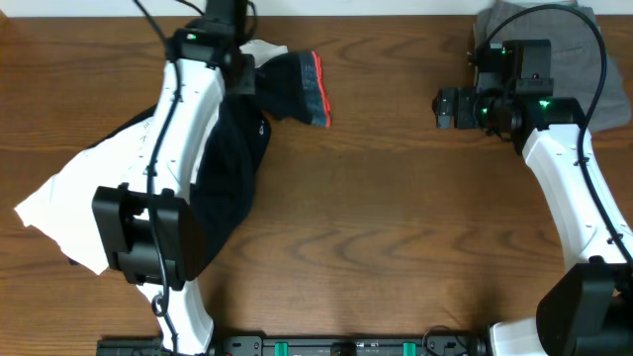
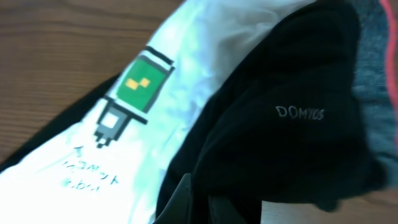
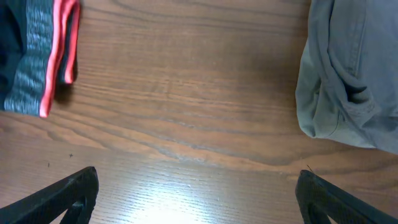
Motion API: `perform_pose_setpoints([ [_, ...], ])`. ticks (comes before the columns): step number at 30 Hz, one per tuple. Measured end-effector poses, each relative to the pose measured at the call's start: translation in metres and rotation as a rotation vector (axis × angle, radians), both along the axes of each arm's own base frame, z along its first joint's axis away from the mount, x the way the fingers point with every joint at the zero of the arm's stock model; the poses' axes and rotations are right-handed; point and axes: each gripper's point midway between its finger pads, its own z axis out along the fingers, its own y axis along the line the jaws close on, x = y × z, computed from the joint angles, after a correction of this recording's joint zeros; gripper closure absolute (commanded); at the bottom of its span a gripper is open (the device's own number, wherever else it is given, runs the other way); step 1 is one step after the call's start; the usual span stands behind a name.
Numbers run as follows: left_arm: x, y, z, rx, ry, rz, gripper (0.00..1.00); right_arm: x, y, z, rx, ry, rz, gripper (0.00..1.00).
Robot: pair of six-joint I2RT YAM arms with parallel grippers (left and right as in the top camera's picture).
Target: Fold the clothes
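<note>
The black trousers (image 1: pixel 237 163) lie bunched under my left arm, and their grey-and-coral waistband (image 1: pixel 315 89) points right. My left gripper (image 1: pixel 247 74) is shut on the black cloth near the waistband. In the left wrist view the jaws (image 2: pixel 205 205) sit in the black trousers (image 2: pixel 298 112), next to the white T-shirt's green print (image 2: pixel 140 81). The white T-shirt (image 1: pixel 59 208) spreads out to the left under the trousers. My right gripper (image 1: pixel 445 107) is open and empty over bare wood (image 3: pixel 199 199), right of the waistband (image 3: pixel 43 56).
Grey-khaki shorts (image 1: pixel 554 44) lie at the table's back right, behind my right arm, and also show in the right wrist view (image 3: pixel 354 74). Bare wooden table (image 1: pixel 396 227) lies between the two arms.
</note>
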Motion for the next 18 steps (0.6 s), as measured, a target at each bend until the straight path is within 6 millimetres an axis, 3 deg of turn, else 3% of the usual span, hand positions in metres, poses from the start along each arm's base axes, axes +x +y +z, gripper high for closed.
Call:
perform_pose_setpoints([
  [10,0.000,-0.018,-0.036,-0.093,0.093,-0.072,0.94,0.000,0.000,0.000,0.000,-0.002,0.000,0.01],
  [18,-0.001,-0.023,-0.031,-0.105,0.084,-0.083,0.94,0.003,0.003,0.003,0.015,-0.017,0.010,0.01],
])
